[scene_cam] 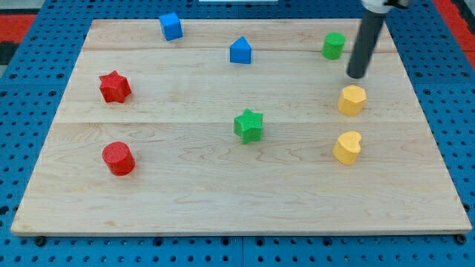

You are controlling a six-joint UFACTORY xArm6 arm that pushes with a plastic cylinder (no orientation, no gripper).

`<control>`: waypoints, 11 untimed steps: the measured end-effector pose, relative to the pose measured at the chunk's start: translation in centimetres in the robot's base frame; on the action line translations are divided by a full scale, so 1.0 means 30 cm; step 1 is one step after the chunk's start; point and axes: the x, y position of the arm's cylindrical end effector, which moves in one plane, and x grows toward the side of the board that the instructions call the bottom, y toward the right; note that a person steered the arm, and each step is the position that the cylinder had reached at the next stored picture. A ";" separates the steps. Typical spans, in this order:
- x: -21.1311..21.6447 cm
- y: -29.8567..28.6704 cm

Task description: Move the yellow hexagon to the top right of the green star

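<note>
Tool first: a straight dark rod comes down from the view's top right, leaning slightly, and my tip (358,75) rests on the desk (223,200). It is a bare rod with nothing to part or close, and it clamps nothing. My tip stands just above the yellow hexagon (352,100), near it but apart, and right of the green cylinder (334,45). Below the hexagon lies a yellow heart (347,147). The green star (249,124) sits mid-desk, well to the hexagon's left. Farther off are a blue house-shaped block (240,50), a blue cube (171,26), a red star (115,87) and a red cylinder (118,159).
</note>
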 end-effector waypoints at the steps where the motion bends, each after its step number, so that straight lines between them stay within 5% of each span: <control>1: 0.036 0.034; 3: 0.175 -0.085; 4: 0.182 -0.353; 6: -0.042 -0.355; 8: -0.500 -0.502; 10: -0.541 -0.793; 11: -0.545 -1.158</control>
